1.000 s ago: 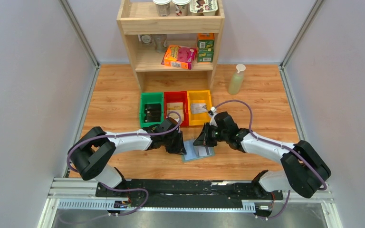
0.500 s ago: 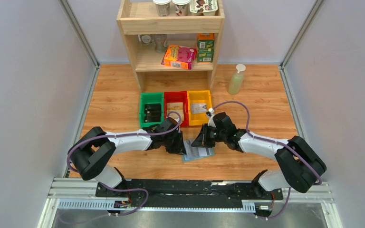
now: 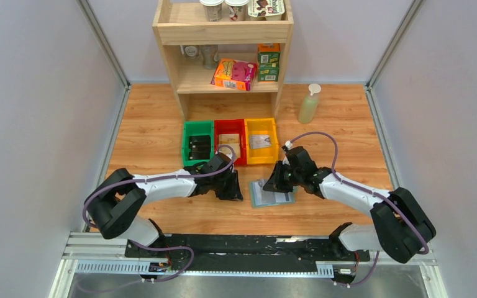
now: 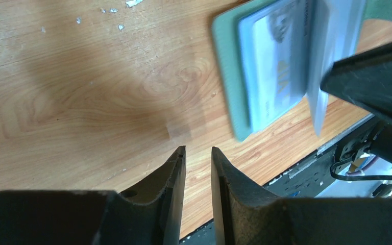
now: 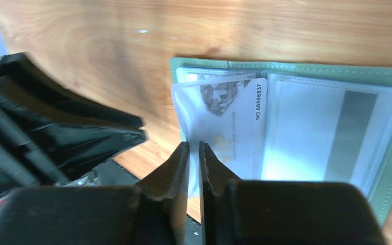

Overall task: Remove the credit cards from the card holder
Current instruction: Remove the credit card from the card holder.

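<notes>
The grey-green card holder (image 3: pixel 273 195) lies open on the wooden table, its clear pale sleeves up. In the right wrist view the card holder (image 5: pixel 296 69) shows a white card marked VIP (image 5: pixel 235 112) and a card with a grey stripe (image 5: pixel 347 132) in the sleeves. No black card shows there. My right gripper (image 3: pixel 275 184) (image 5: pixel 194 144) is just starting to open at the near edge of the sleeve leaf that holds the white card. My left gripper (image 3: pixel 238 189) (image 4: pixel 197 149) is slightly open and empty, just left of the card holder (image 4: pixel 235 76) and apart from it.
Green (image 3: pixel 197 148), red (image 3: pixel 230 143) and yellow (image 3: pixel 261 140) bins stand in a row just behind the grippers. A wooden shelf (image 3: pixel 223 31) with boxes and cups is further back. A pale green bottle (image 3: pixel 308 104) stands back right. The black rail (image 3: pixel 223 245) runs along the near edge.
The card holder has slid to the right together with my right gripper. My left gripper, earlier at the holder's left edge, now sits apart from it.
</notes>
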